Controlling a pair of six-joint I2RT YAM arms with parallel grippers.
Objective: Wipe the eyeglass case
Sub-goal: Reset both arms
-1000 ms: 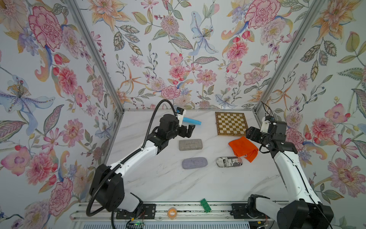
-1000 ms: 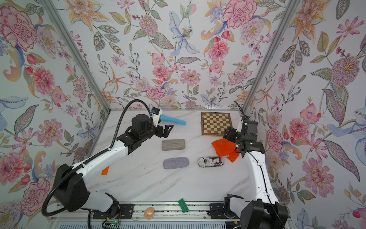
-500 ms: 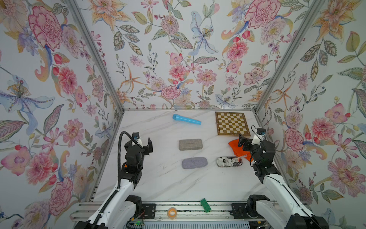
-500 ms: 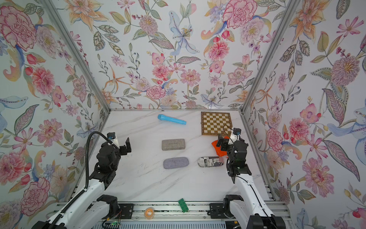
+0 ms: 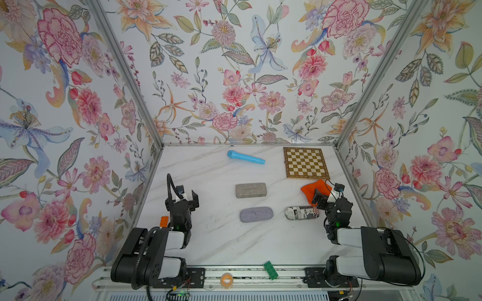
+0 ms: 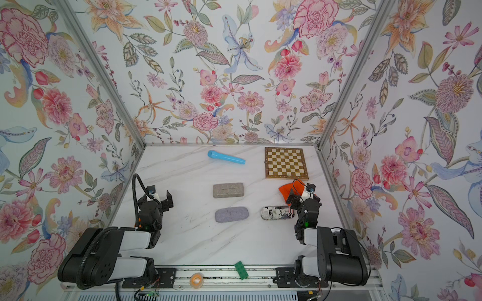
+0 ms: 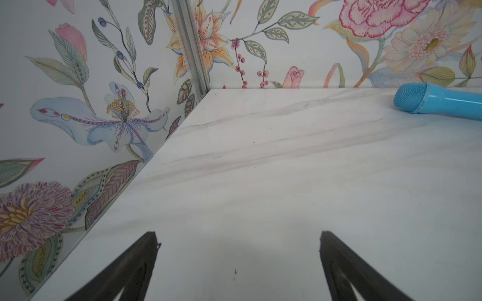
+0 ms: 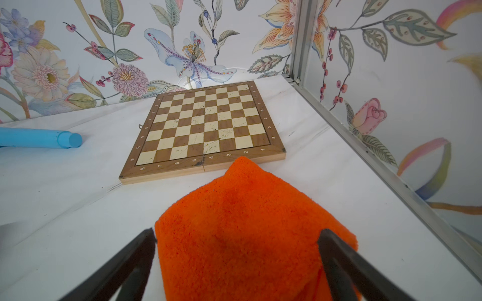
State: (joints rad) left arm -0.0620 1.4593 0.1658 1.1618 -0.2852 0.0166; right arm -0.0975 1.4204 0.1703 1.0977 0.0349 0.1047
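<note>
Three eyeglass cases lie mid-table in both top views: a grey-beige case [image 5: 251,190], a purple case [image 5: 256,214] in front of it, and a newspaper-print case [image 5: 301,213] to the right. A folded orange cloth [image 5: 310,188] lies flat behind the print case. My right gripper [image 5: 324,196] is open just above the cloth's near edge, and in the right wrist view the cloth [image 8: 242,221] lies between and beyond the spread fingers [image 8: 339,255]. My left gripper [image 5: 187,194] is open and empty over bare marble at the left, well away from the cases.
A blue toy microphone [image 5: 245,157] lies at the back centre and a chessboard [image 5: 305,163] at the back right, close behind the cloth. Flowered walls enclose three sides. A green block [image 5: 270,269] and a tape roll [image 5: 226,279] sit on the front rail.
Both arms have pulled back from the far half of the table and folded near the front edge. The left left the microphone area, and the right dropped low by the cloth. Both stayed open.
</note>
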